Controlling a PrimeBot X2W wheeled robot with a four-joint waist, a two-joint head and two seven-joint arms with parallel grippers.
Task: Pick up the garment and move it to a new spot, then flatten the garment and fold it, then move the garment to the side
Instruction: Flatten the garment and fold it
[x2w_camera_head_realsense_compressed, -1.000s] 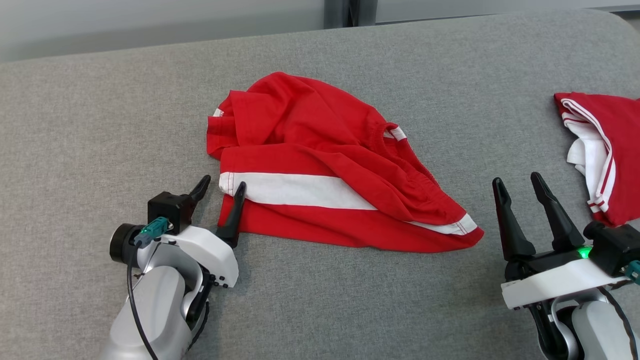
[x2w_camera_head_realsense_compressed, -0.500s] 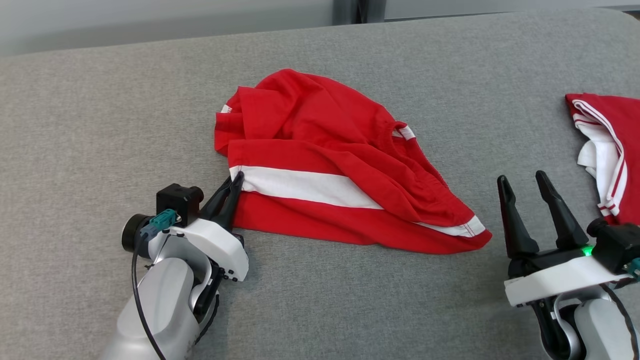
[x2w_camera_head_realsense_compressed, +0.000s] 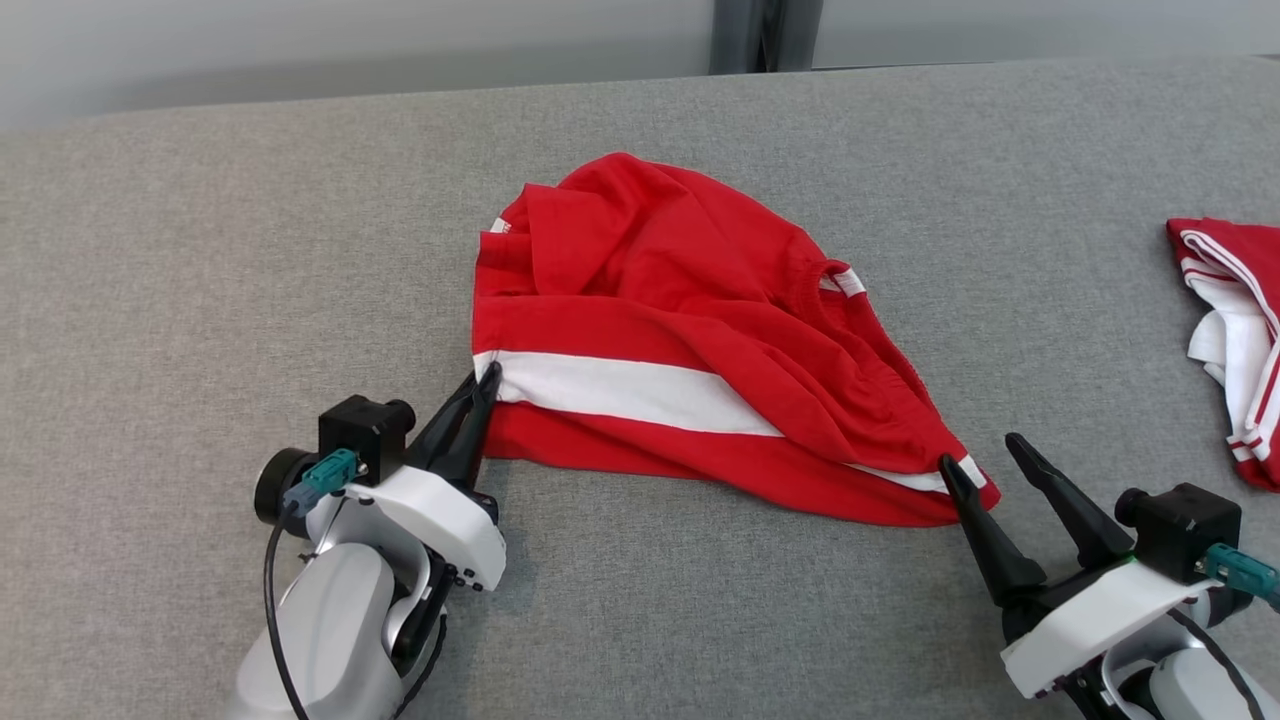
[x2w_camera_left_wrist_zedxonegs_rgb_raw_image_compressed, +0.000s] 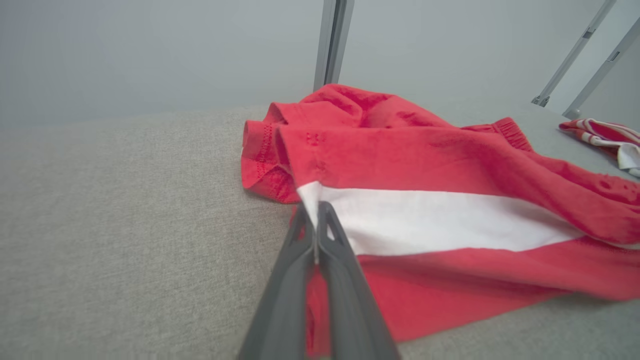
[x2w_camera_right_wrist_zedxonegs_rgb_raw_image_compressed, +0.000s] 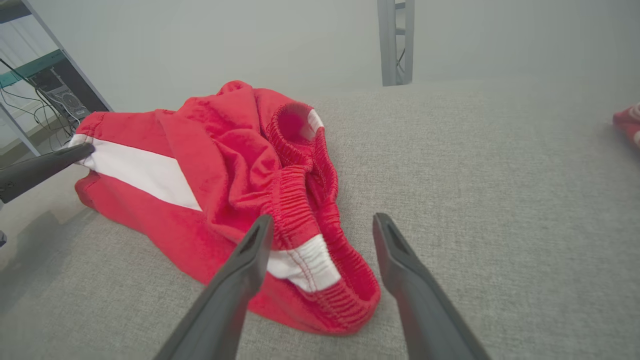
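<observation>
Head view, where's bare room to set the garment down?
Bare grey surface lies left of the red garment, and between it and the second garment. Crowded at its near edge, by the left gripper and right gripper.

Soft even light, hazy wrist backgrounds

You see second red-and-white cloth (x2w_camera_head_realsense_compressed: 1235, 340) crumpled at right edge of grey fabric counter (x2w_camera_head_realsense_compressed: 200, 250); beyond counter: metal post (x2w_camera_head_realsense_compressed: 765, 35), pale wall (x2w_camera_head_realsense_compressed: 300, 40), rack with cables (x2w_camera_right_wrist_zedxonegs_rgb_raw_image_compressed: 55, 97).

Crumpled red garment (x2w_camera_head_realsense_compressed: 690, 330) with a white stripe lies mid-surface.
</observation>
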